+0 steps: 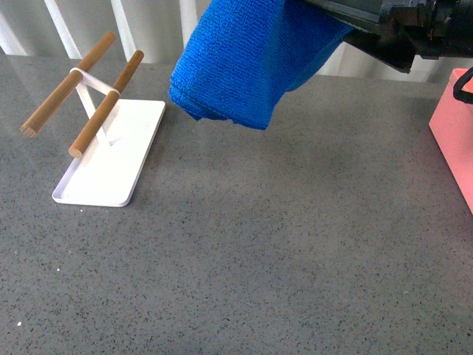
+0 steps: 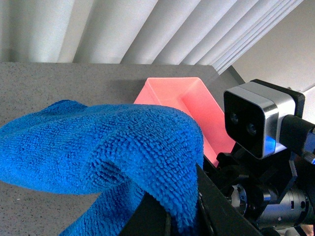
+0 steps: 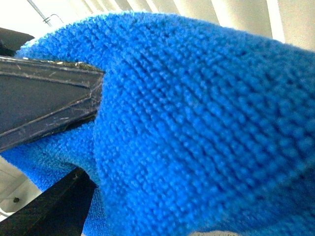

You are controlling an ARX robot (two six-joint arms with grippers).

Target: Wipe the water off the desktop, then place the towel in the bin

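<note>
Speckled desktop (image 1: 281,251) fills the near front view. Above it the towel (image 1: 236,59) dangles in a loose fold below the right gripper (image 1: 332,18), clear of the surface. The bin (image 1: 454,126) sits lower, on the gripper's side away from the hanging fold.

Left wrist view: thick pile bunches up close, with the bin just beyond. I can't tell the left gripper's state.

Right wrist view: two black fingers (image 3: 49,93) pinch a gathered fold.

It looks soft, light and floppy. It holds best at a bunched edge and will likely sag and swing.
</note>
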